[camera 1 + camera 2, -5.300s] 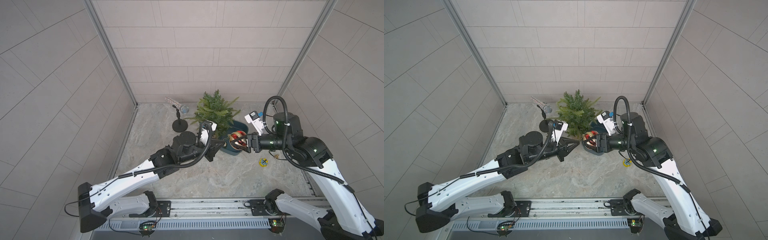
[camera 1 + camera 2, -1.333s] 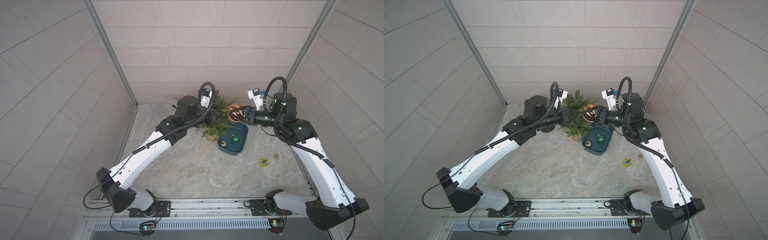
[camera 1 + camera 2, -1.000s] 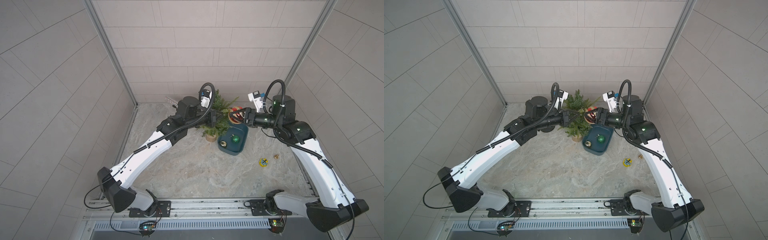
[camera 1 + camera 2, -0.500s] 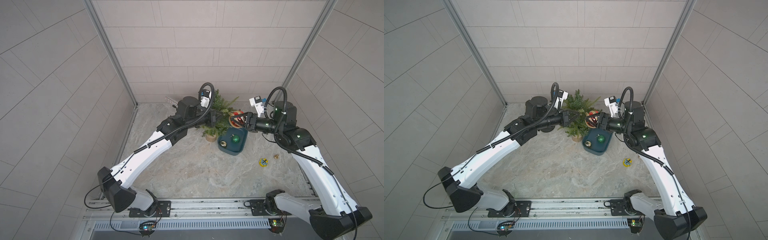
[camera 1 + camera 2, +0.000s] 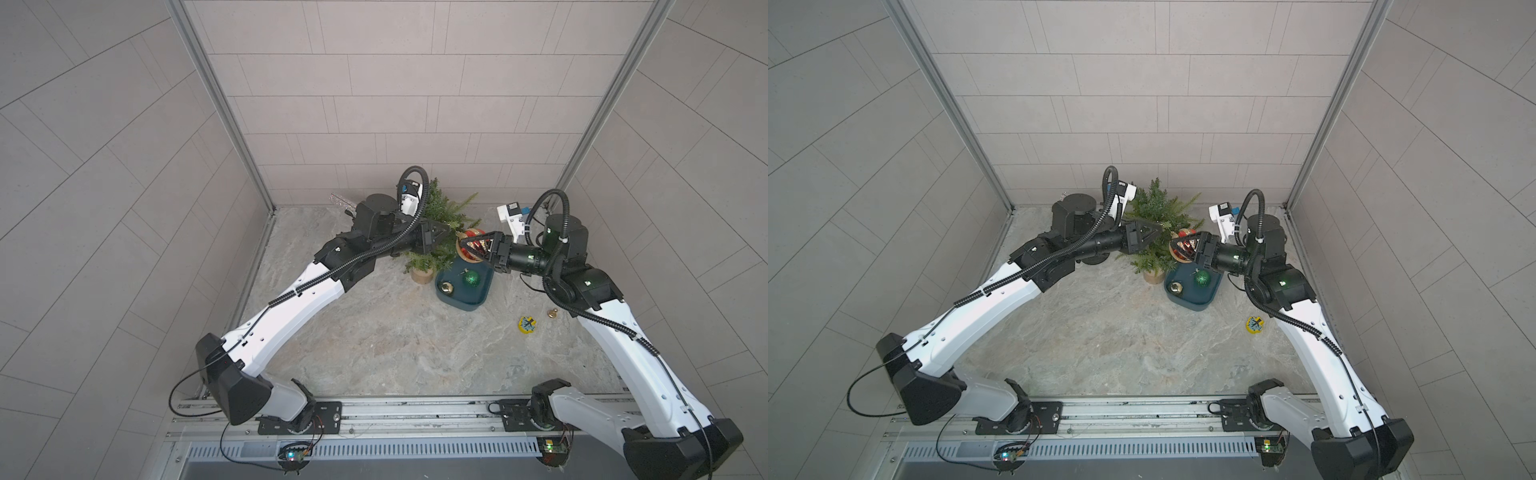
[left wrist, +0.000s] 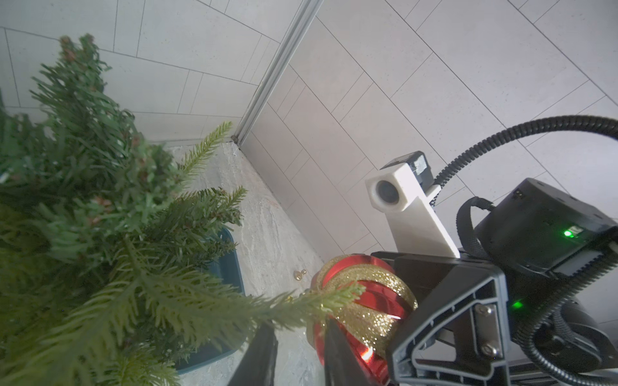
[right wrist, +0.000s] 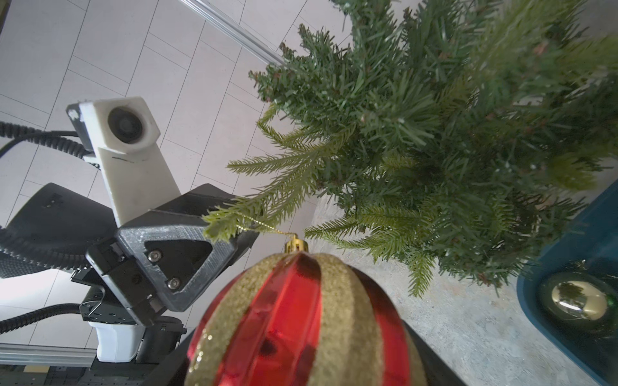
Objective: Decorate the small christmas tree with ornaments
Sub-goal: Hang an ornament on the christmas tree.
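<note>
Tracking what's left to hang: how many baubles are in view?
3. The red-and-gold bauble is in the right gripper, beside the tree. The green glitter bauble and the gold bauble lie in the teal tray. Branches may hide others.

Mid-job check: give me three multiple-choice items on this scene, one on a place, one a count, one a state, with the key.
1. Where does the flat yellow disc lie?
A. In the dark teal plastic tray
B. Under the small green artificial christmas tree
C. On the bare marble-look table, outside the tray

2. How many round baubles lie in the tray?
A. One
B. Two
C. Three

3. The large red-and-gold striped bauble is
A. Clamped in the right gripper, beside the tree
B. Lying in the tray
C. Hanging free, nothing gripping it

1 C: both top views show the disc on the table, apart from the tray.
2 B: only the green glitter bauble and the shiny gold bauble lie there.
3 A: the right wrist view shows it between that gripper's fingers.
</note>
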Robot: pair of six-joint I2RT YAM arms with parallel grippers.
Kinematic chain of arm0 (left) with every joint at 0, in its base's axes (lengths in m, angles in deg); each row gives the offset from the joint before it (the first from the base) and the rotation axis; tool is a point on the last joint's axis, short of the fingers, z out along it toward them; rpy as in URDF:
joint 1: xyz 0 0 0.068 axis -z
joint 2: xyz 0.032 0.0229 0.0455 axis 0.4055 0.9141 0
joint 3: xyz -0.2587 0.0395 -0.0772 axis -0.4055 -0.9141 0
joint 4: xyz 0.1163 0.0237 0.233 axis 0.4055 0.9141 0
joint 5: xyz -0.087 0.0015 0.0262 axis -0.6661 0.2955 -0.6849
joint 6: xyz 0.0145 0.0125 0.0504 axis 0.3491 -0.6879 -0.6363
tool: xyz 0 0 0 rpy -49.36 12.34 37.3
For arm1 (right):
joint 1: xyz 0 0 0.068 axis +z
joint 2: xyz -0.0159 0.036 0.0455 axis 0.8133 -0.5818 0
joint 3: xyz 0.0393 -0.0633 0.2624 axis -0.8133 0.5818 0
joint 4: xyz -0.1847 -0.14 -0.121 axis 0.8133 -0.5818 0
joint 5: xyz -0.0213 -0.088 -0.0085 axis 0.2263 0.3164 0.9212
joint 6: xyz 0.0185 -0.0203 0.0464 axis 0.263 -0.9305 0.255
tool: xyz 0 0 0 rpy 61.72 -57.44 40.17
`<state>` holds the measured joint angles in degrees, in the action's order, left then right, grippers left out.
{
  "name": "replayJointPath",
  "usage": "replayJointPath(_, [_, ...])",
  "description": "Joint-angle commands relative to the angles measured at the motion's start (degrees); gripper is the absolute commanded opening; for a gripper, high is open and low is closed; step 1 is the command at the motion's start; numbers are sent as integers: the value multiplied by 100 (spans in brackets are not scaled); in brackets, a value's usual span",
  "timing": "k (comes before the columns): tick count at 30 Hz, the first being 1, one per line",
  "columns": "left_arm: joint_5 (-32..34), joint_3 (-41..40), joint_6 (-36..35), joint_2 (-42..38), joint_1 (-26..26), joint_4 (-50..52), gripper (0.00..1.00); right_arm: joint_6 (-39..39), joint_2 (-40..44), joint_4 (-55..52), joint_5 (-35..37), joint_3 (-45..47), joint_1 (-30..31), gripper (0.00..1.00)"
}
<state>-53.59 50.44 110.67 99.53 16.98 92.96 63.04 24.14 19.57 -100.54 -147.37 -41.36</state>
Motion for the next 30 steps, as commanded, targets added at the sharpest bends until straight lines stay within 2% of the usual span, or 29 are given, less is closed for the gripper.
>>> replayJointPath(1, [7,-47,27,-67,-30,-183,33,208,170,426,-81,57,-26,69])
replayJointPath(13, [51,66,21,13,-23,-150,35,843,316,1308,-211,648,-30,79])
replayJointPath(22, [47,103,18,60,-30,-122,35,808,479,1256,-221,839,-41,89])
replayJointPath(30, [55,-1,27,-35,-30,-121,36,611,543,987,-217,831,-165,90])
